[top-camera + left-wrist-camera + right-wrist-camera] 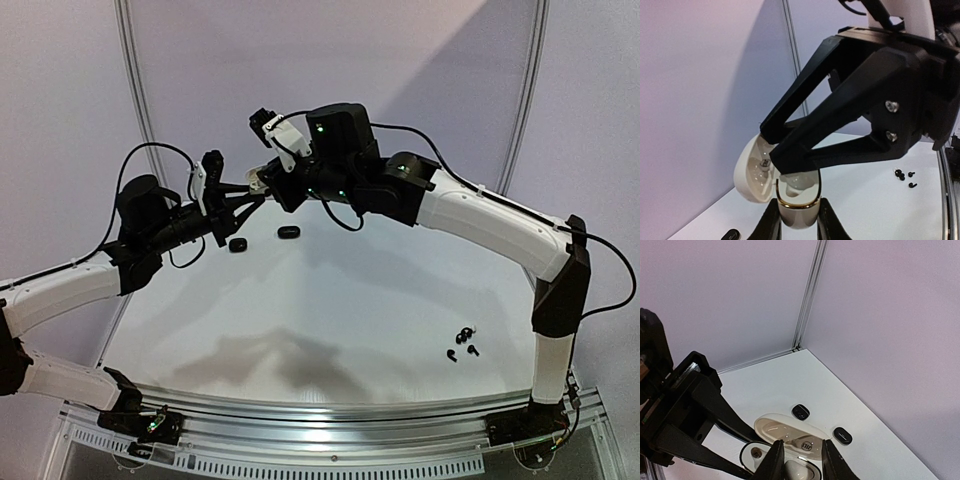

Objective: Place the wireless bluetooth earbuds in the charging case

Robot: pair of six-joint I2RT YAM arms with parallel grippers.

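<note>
We held the white charging case (756,176) above the far left of the desk (350,300), its lid swung open, with the left gripper (799,216) clamped on its base. The right gripper (799,460) hung at the case's mouth, jaws narrowly apart and nothing visible between them. We could not tell whether an earbud sat inside. Several black earbuds (462,343) lay at the desk's near right, so we judged most of the job remained.
</note>
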